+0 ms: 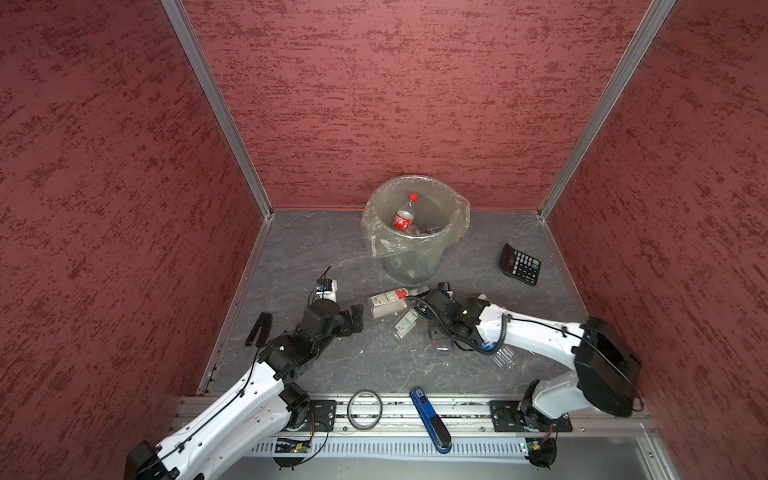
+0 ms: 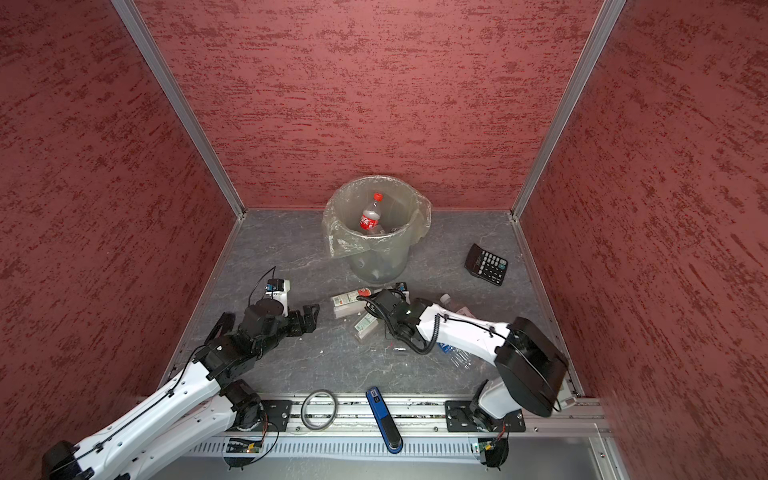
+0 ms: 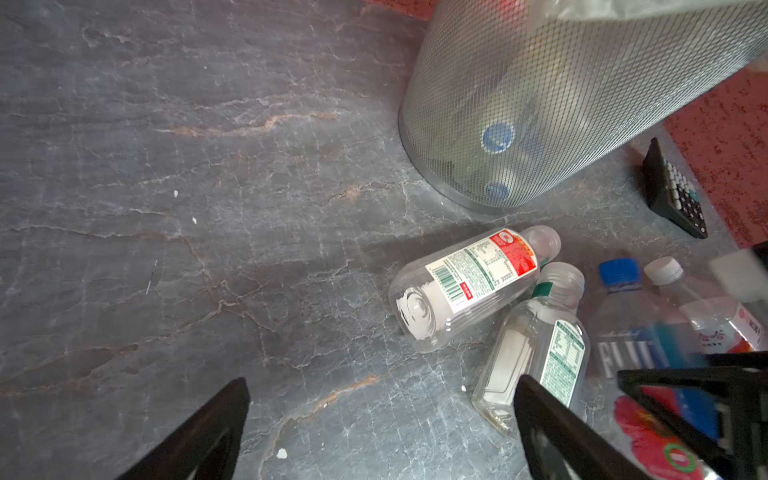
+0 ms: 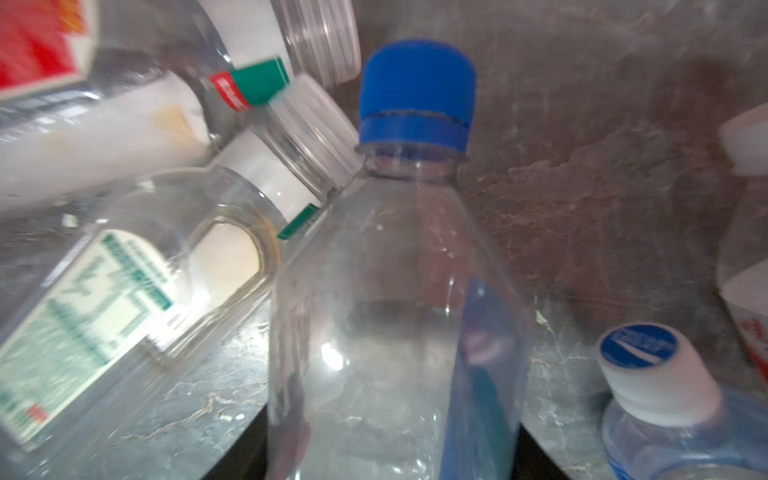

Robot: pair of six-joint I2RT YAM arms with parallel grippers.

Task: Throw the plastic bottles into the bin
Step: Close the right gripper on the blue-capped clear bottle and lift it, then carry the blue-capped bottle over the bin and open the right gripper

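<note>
Between the two arms, just in front of the bin, a loose cluster of plastic bottles is found lying on the table. Others are seen inside the bin, among them a red-labelled bottle leaning upright, so the task is judged partly done. The right gripper is lowered into the cluster. In its wrist view a blue-capped bottle is framed lengthwise between the jaws. Whether it is clamped or merely straddled cannot be told. The left gripper is held spread wide above bare table with nothing between its fingers. A green-labelled bottle lies just beside one finger, and a red-and-white-labelled bottle lies against that bottle's neck.

The bottles appear empty or nearly so and are judged light, thin-walled and smooth. They are judged easily dented, prone to rolling, and liable to slip out of a hard pinch. Hold is best taken across the straight body below the shoulder, not on the tapered neck or cap. The green-labelled bottle appears to touch the blue-capped one at the shoulder and may be disturbed on lifting
</note>
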